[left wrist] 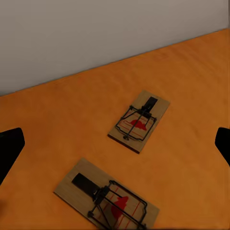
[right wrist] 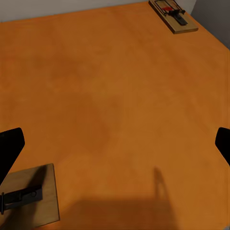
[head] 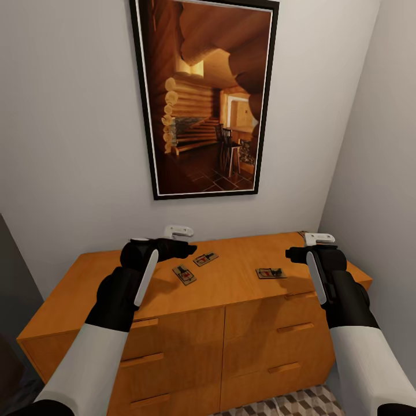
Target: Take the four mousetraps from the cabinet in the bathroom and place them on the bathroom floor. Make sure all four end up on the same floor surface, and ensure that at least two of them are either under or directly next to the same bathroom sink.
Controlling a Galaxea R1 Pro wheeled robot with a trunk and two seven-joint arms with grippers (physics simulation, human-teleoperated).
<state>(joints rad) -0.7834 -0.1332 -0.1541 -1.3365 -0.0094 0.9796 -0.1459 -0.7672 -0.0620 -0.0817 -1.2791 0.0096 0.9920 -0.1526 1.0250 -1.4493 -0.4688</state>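
Four mousetraps lie flat on the orange-brown cabinet (head: 242, 289): two near the middle (head: 184, 274) (head: 205, 259), one further right (head: 271, 273) and one in the far right corner. My left gripper (head: 184, 249) hovers open just left of the middle pair. In the left wrist view those two mousetraps (left wrist: 139, 120) (left wrist: 108, 199) lie below the open left gripper (left wrist: 115, 146). My right gripper (head: 293, 254) hangs open over the cabinet top, right of the third trap. The right wrist view has one mousetrap (right wrist: 28, 199) near a finger (right wrist: 9, 146) and another mousetrap (right wrist: 172, 14) far off by the wall corner.
A large framed picture (head: 205, 98) hangs on the wall behind the cabinet. A side wall (head: 381, 173) closes in at the right. A patch of cube-patterned bathroom floor (head: 289, 404) lies below the cabinet's drawers (head: 173, 335).
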